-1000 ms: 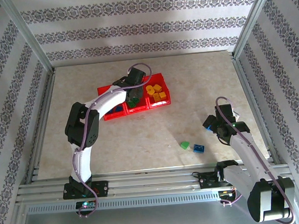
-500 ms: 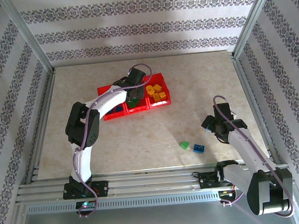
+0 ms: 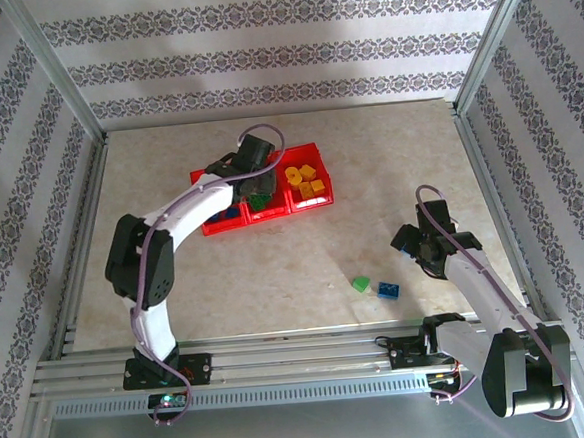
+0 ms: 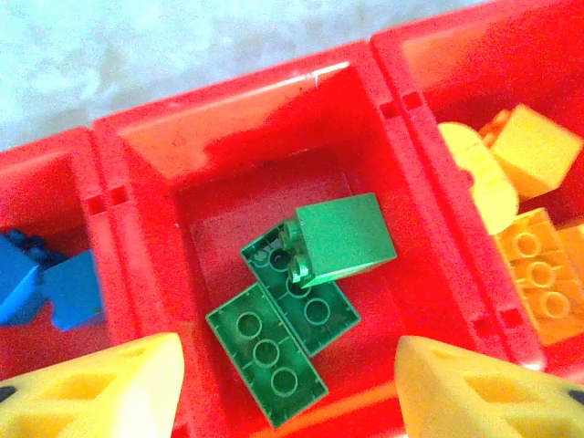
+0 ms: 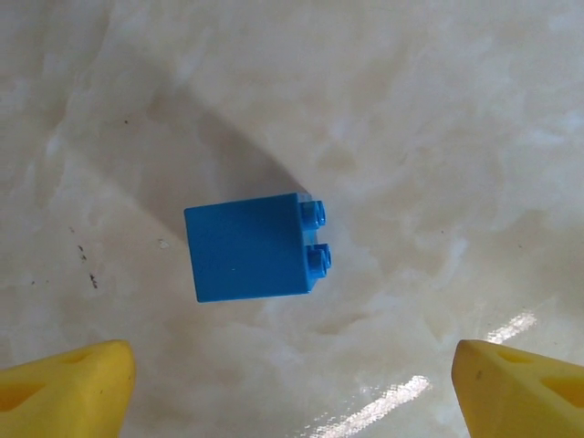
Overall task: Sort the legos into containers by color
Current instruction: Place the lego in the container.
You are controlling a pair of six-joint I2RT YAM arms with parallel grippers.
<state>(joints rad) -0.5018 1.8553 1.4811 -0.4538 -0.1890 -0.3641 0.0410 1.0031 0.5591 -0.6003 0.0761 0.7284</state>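
Note:
The containers are three compartments of a red tray. My left gripper hangs over the middle compartment, open with nothing between its yellow fingertips. Three green legos lie loose on that compartment's floor, one tipped on its side. Blue legos sit in the left compartment, and yellow and orange ones in the right. My right gripper stands open above a blue lego lying on its side on the table, ahead of the fingertips.
A green lego and a blue lego lie loose on the table near the front, left of my right arm. Metal frame posts and rails border the marble tabletop.
My left arm's elbow has swung to the left while its gripper stayed over the tray. The right gripper has shifted slightly left over the blue lego.

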